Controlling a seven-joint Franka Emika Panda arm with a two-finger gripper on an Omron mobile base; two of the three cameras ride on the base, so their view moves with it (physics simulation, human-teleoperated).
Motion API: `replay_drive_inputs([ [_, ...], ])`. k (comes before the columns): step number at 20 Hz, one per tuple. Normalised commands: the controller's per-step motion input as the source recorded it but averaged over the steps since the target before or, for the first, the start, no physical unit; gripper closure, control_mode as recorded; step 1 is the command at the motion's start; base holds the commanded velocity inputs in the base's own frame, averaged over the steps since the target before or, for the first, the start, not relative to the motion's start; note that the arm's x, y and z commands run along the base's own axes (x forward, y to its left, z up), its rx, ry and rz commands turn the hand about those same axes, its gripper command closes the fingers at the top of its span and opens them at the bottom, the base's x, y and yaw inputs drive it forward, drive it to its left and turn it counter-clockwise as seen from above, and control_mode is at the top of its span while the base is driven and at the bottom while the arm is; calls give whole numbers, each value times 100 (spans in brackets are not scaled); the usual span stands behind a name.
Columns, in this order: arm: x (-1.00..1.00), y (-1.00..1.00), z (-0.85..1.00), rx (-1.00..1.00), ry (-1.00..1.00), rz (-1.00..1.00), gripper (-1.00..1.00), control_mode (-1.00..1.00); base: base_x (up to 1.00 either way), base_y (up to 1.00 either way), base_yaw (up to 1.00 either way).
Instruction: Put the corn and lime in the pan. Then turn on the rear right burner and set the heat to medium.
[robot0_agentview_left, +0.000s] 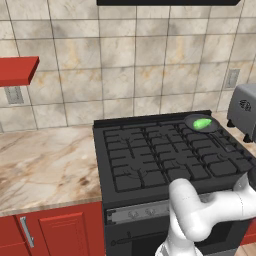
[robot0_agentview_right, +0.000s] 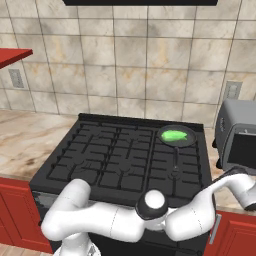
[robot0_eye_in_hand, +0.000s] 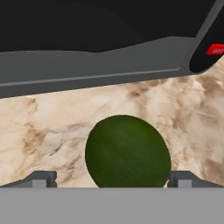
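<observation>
The gripper (robot0_eye_in_hand: 112, 181) stands open astride the lime (robot0_eye_in_hand: 127, 152) on the marble counter (robot0_eye_in_hand: 52, 127); no writing is legible anywhere.

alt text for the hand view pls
A dark green lime sits on a marble counter, between the hand's two spread finger tips, closer to the right one. Behind it runs the grey underside of an appliance with a small red mark at upper right.
</observation>
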Motion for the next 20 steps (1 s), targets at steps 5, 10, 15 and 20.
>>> replay_drive_inputs([
  [5, 5, -11, 1, 0, -2, 0, -100, -100, 0, 0, 0],
  [10, 4, -4, 0, 0, 1, 0, 100, -100, 0, 0, 0],
  [15, 0, 0, 0, 0, 0, 0, 100, -100, 0, 0, 0],
  [20, 0, 0, 0, 0, 0, 0, 100, -100, 0, 0, 0],
])
